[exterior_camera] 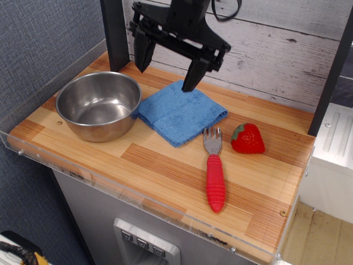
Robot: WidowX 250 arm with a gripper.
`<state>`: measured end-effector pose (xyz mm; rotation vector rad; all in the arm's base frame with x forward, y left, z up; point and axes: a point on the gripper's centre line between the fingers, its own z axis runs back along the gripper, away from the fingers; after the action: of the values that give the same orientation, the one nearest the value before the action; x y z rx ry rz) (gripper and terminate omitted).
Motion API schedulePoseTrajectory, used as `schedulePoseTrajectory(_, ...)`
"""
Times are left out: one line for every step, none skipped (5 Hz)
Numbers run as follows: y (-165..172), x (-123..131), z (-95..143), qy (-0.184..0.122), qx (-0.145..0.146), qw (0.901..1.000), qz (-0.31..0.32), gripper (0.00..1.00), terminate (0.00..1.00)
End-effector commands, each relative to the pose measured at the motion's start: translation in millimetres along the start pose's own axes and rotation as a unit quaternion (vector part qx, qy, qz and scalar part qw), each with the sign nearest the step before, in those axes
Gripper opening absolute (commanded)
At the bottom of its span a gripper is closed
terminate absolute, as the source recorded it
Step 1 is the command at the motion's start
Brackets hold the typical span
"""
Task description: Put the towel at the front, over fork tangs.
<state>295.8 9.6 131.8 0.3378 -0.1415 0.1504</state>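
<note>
I see my pincer (167, 62) spread over the towel's (181, 112) back edge; bowl (99, 104) lower left, fork tangs (212, 140) and strawberry (247, 138) lower right.

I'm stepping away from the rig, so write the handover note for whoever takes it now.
Gripper: open, empty, poised above the back edge of the folded blue terry towel.
Towel: flat on the wooden counter, between the round steel bowl and the red toy strawberry, not yet moved.
Grey metal fork tangs on the red-handled fork: uncovered, just off the towel's front corner.
Done: nothing yet.
Left: grasp towel, lay it over the tangs.
</note>
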Motion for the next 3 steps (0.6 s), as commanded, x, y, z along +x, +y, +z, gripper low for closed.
schedulePoseTrajectory(2.4,38.7,-27.1,-0.029,-0.006,0.9986,0.044,1.0,0.0)
schedulePoseTrajectory(-0.2,53.2,-42.2,-0.02,0.002,0.9985,0.051,1.0,0.0)
schedulePoseTrajectory(-7.5,58.9,-53.7,-0.01,0.001,0.9985,0.054,1.0,0.0)
